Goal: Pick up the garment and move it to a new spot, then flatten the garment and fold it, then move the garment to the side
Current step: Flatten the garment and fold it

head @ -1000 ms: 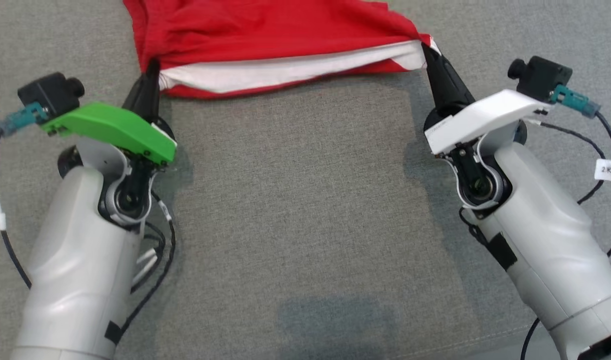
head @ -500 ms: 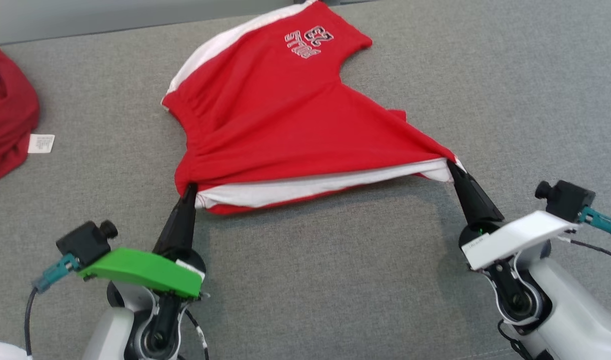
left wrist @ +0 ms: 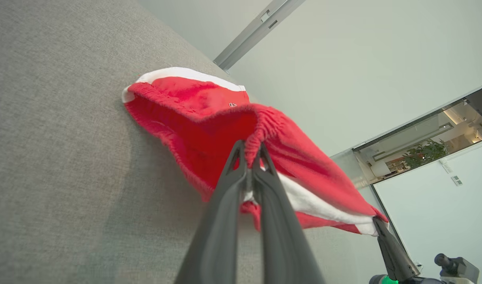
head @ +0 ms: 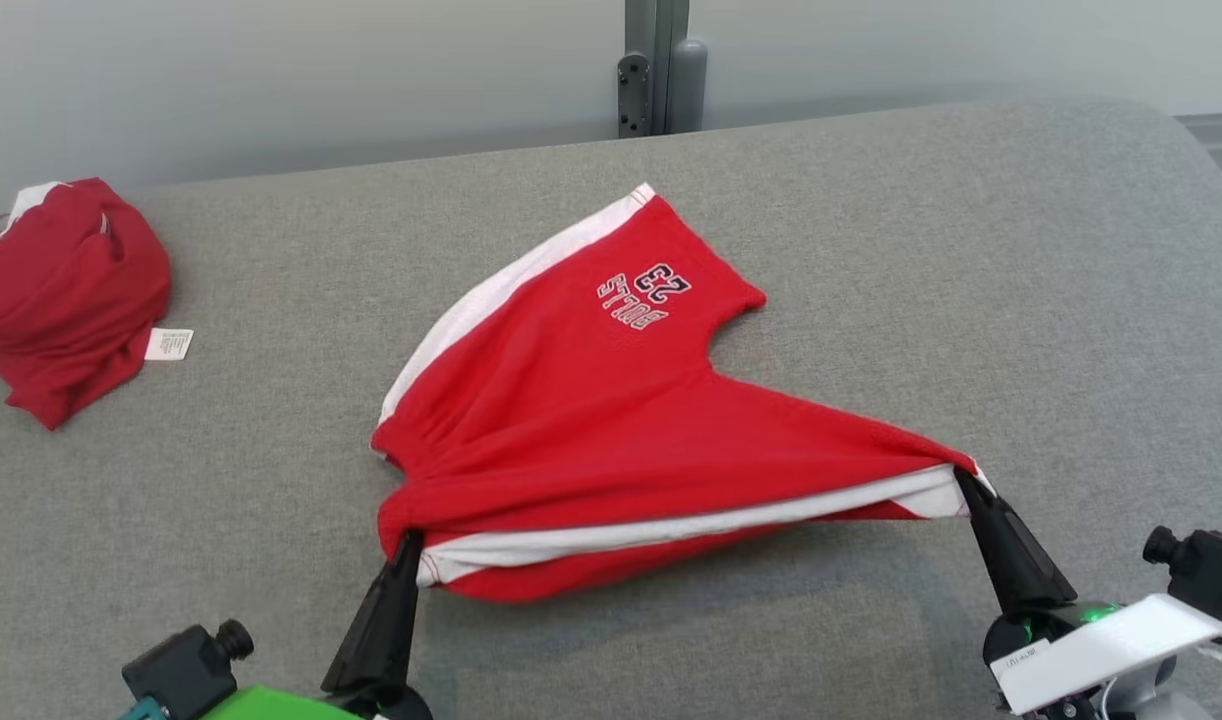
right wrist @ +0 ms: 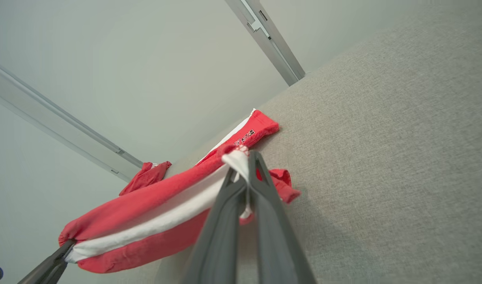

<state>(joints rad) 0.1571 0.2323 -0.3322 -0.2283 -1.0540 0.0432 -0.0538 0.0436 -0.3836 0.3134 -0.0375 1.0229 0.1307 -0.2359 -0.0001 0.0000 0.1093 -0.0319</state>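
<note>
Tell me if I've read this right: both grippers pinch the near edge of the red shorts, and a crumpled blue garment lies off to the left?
Not quite. The crumpled garment at the far left is red with a bit of white, not blue, as the head view shows. The rest holds: the left gripper and the right gripper each pinch the near edge of the red shorts.
</note>
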